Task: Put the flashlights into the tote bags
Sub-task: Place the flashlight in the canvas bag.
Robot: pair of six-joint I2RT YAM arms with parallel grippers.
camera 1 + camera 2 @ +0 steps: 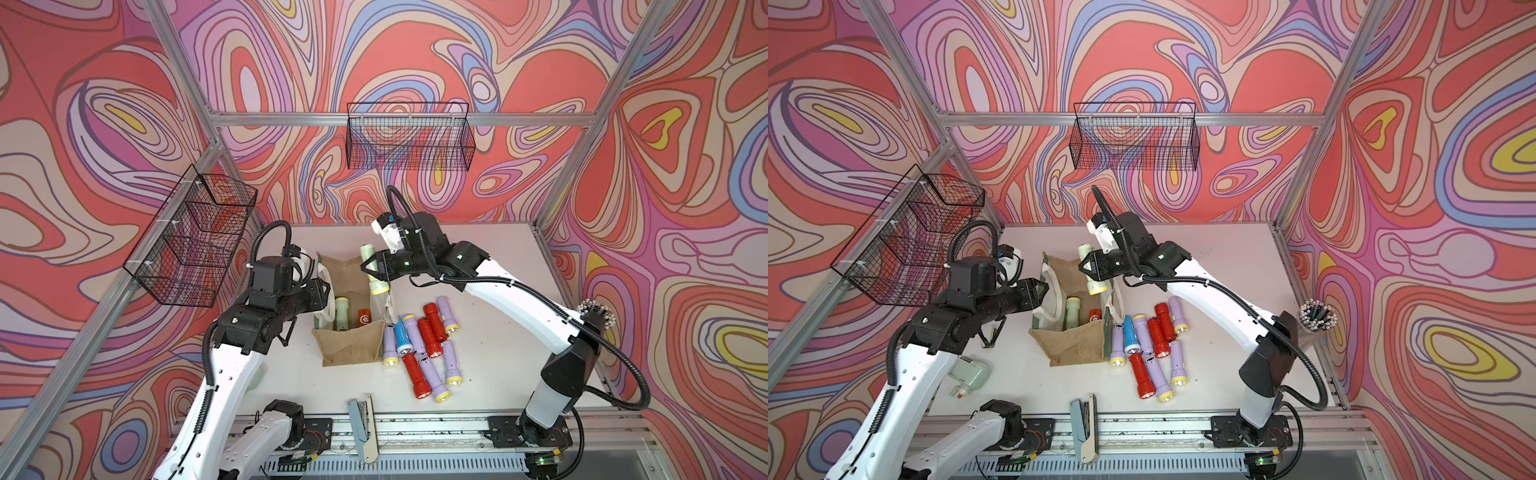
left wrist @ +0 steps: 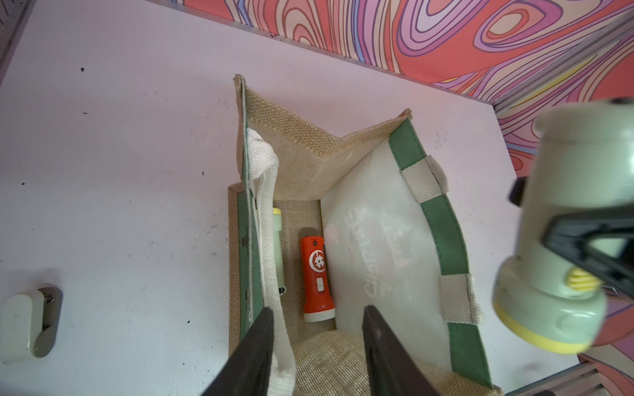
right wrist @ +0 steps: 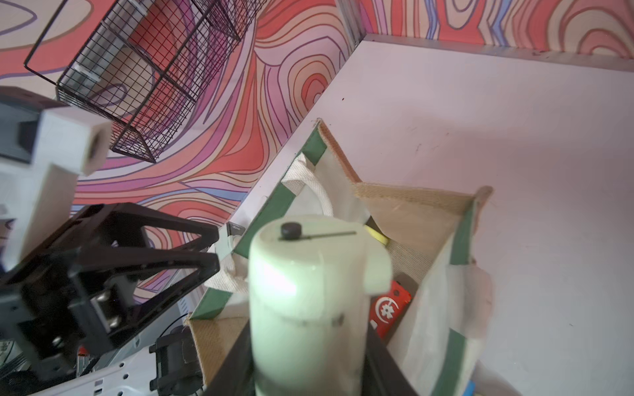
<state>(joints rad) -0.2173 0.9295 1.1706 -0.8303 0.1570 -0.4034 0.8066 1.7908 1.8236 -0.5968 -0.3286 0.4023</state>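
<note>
I have the right end effector point(image 1: 370, 271) clamped on a pale green flashlight point(image 1: 367, 254), tilted above the tote bag point(image 1: 349, 345) at the 1 o'clock corner of its mouth. My left end effector point(image 2: 318, 309) sits at the bag's 9 o'clock wall, fingers apart, beside a white handle point(image 2: 267, 205). Inside lie a second green flashlight point(image 1: 341, 311) and an orange-red flashlight point(image 1: 363, 319). 9 loose flashlights point(image 1: 428, 336) lie on the tabletop point(image 1: 498, 291) at the bag's 3 o'clock.

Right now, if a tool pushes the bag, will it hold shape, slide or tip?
Likely floppy: the bag has one wall folded inward and a drooping handle. Probably light, so it may slide: only an orange flashlight and a green flashlight lie inside. Tipping seems unlikely: flat bottom.
</note>
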